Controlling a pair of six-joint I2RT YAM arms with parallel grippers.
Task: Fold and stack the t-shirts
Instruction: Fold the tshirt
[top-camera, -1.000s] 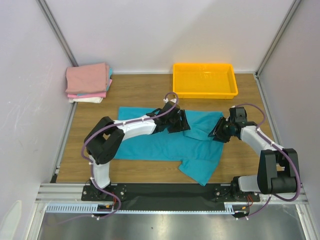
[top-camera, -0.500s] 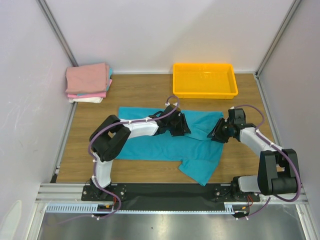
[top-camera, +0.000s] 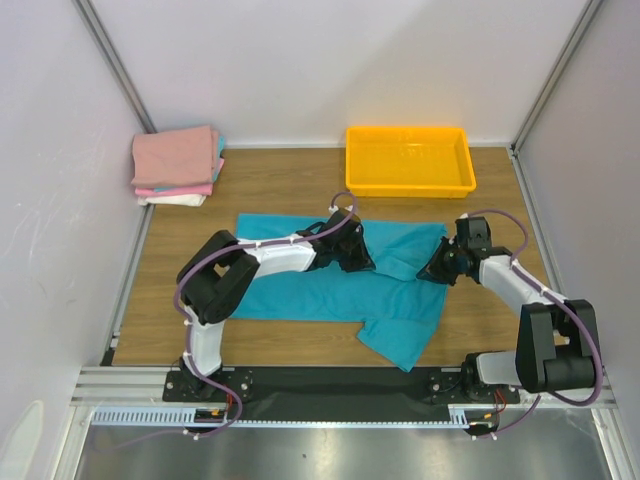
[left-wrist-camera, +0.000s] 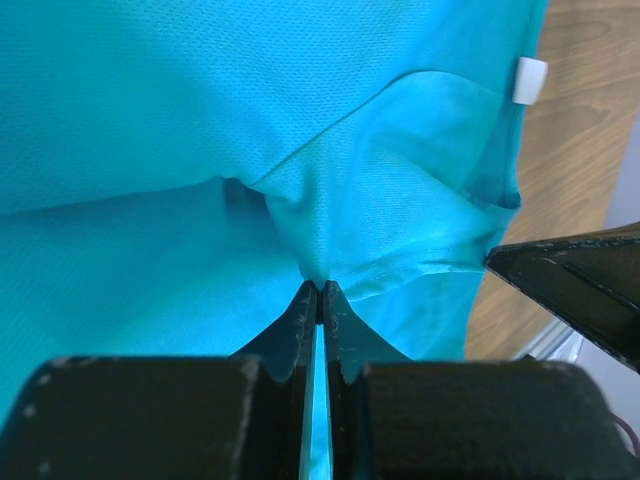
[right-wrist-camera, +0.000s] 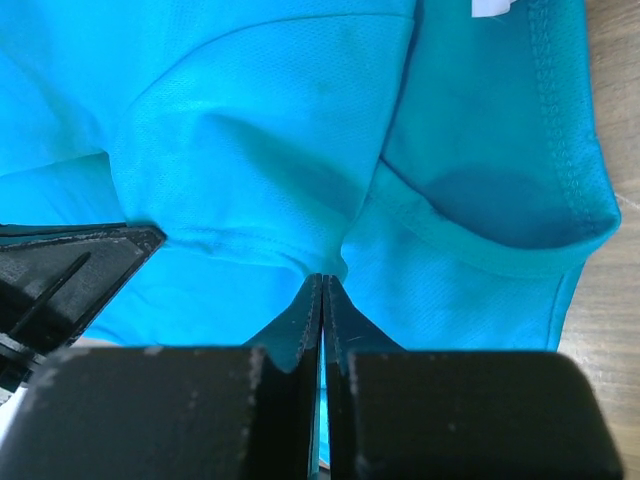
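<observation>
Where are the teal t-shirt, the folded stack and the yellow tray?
teal t-shirt (top-camera: 300, 292): top external view, on its flat body left of centre.
folded stack (top-camera: 178, 158): top external view, on the pink top shirt.
yellow tray (top-camera: 410, 186): top external view, on its near wall.

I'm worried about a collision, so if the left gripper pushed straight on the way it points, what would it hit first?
The teal t-shirt: the left gripper is shut on a pinch of it, with more cloth directly ahead. The right gripper sits off to the side, probably clear.
</observation>
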